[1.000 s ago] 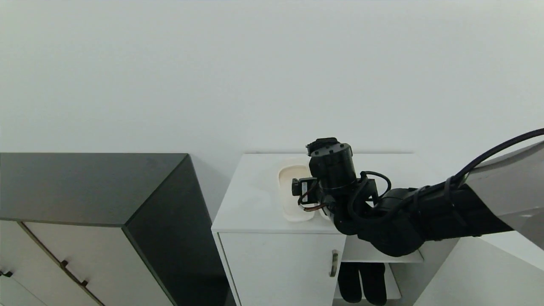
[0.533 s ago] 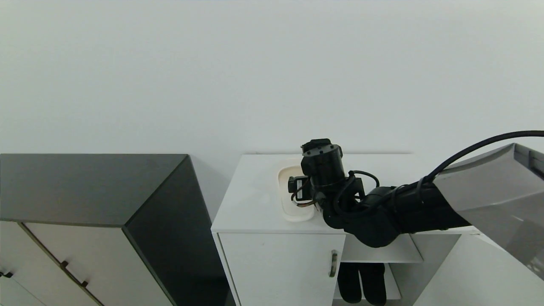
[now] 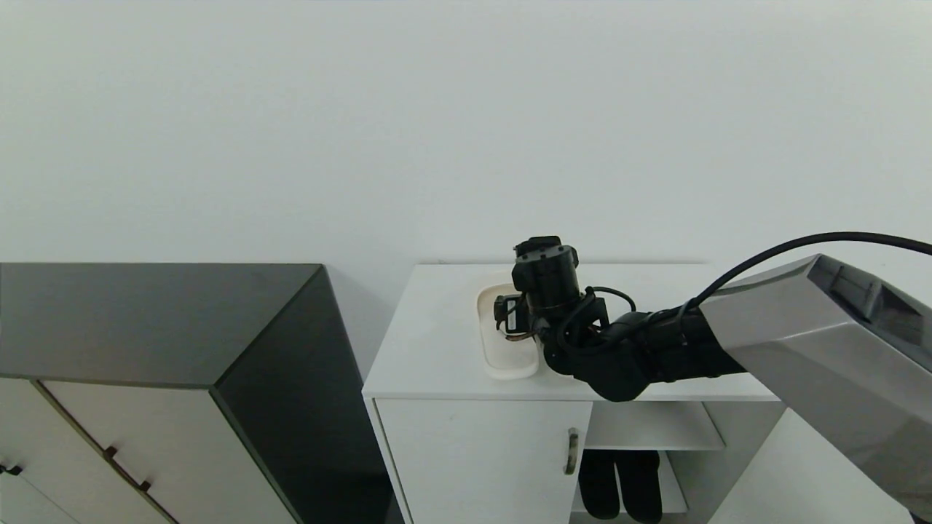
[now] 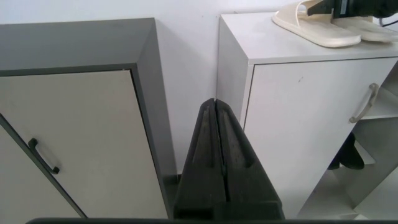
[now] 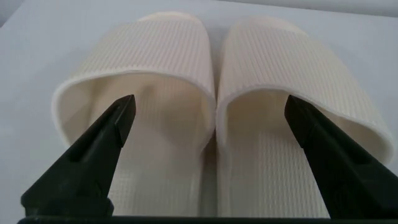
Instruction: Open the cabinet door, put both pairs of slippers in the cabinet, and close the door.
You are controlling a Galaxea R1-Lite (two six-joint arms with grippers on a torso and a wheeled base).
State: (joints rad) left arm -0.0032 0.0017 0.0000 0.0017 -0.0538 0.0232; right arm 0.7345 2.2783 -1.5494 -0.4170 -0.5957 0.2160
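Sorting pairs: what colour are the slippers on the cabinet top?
Cream slippers, best in right wrist view.

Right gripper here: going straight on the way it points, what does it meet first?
The cream slippers on the white cabinet's top. The open right gripper faces the pair head-on, one finger lined up with each slipper's opening, so it would probably slide in under the straps; depth is hard to judge.

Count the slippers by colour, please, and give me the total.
Cream slippers: 2, on top of the cabinet
Black slippers: 2, inside the cabinet, on the lower shelf
Total: 4
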